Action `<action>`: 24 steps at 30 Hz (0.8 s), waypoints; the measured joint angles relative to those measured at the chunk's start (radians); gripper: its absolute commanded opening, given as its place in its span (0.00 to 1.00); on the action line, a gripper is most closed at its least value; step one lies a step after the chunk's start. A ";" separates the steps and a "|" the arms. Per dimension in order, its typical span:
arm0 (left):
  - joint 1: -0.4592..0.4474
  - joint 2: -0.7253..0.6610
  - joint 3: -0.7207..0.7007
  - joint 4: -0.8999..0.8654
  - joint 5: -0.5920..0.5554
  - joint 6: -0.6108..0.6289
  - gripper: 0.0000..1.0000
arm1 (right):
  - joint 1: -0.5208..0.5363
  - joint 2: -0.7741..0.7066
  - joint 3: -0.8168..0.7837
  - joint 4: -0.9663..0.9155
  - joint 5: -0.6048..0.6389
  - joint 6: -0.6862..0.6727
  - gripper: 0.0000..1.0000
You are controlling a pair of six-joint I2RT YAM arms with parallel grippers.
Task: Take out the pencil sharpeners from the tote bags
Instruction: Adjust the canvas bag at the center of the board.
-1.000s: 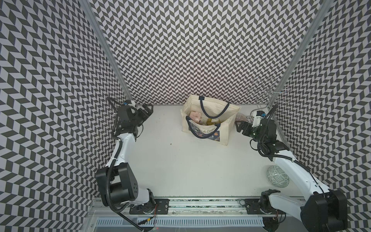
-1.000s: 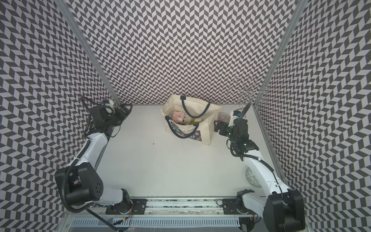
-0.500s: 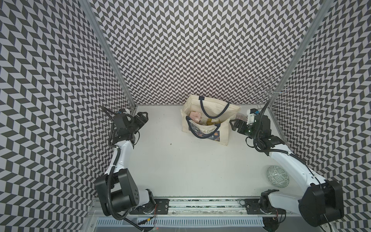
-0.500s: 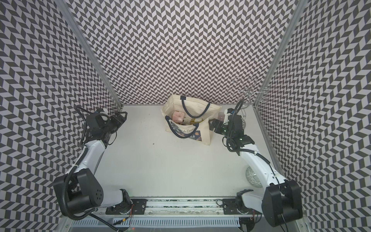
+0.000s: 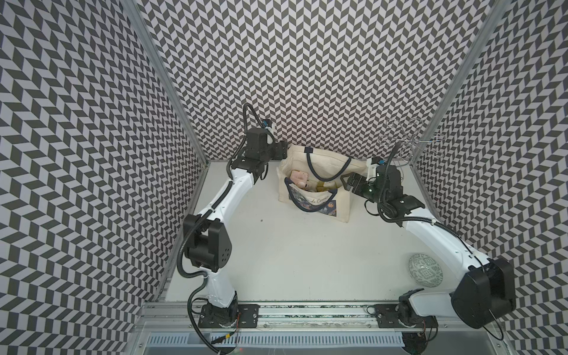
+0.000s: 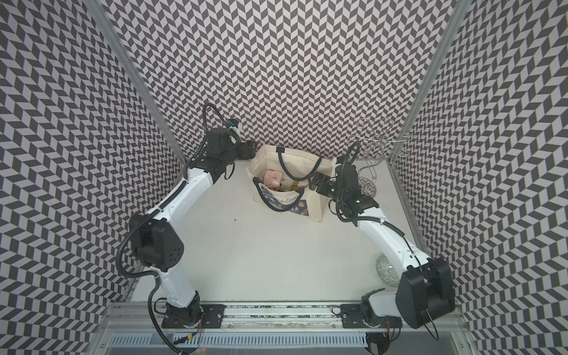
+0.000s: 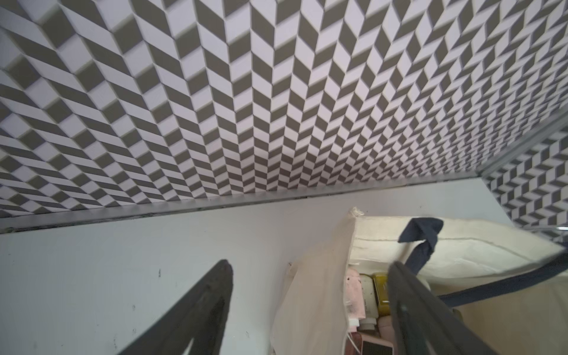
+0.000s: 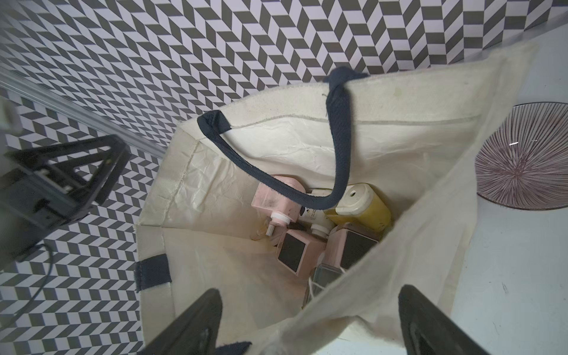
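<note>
I'd pinch each side wall of the tote bag gently and spread its mouth (a navy handle droops across it). My left tool and right tool both stand apart, straddling its left and right rims; the pencil sharpeners lie heaped inside, below both.

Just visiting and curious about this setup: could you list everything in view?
Tote bag: one, cream with navy handles, back of the table.
Pencil sharpeners: at least five visible, pink, cream, yellow, inside the bag.
Ribbed bowl: one, pinkish-purple stripes, beside the bag.
Patterned bowl: one, green-white, near the right arm's base.
Wire stand: one, silver, back corner.
Left gripper: black, open, at the bag's rim.
Right gripper: black, open, at the opposite rim.
</note>
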State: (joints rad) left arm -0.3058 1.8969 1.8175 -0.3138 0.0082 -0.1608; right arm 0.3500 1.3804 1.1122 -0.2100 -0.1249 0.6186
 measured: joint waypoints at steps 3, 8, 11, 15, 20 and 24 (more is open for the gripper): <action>-0.019 0.135 0.134 -0.091 -0.069 0.038 0.64 | 0.017 0.039 0.030 -0.031 0.031 -0.003 0.62; -0.038 0.234 0.223 -0.202 -0.108 0.056 0.08 | 0.029 0.083 0.044 -0.060 0.071 -0.028 0.30; -0.044 0.165 0.116 -0.172 -0.098 0.044 0.00 | 0.030 0.102 0.051 -0.069 0.095 -0.063 0.21; -0.038 -0.048 -0.169 -0.090 -0.080 -0.016 0.00 | 0.030 0.118 0.058 -0.072 0.129 -0.119 0.20; -0.053 -0.410 -0.632 0.070 -0.076 -0.160 0.00 | 0.030 0.100 -0.003 -0.013 0.170 -0.167 0.21; -0.155 -0.632 -1.010 0.322 -0.113 -0.288 0.00 | 0.030 0.037 -0.156 0.066 0.161 -0.169 0.21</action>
State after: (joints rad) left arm -0.4606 1.2652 0.8074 0.0082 -0.1043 -0.4484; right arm 0.3801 1.4170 0.9558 -0.1436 0.0357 0.4492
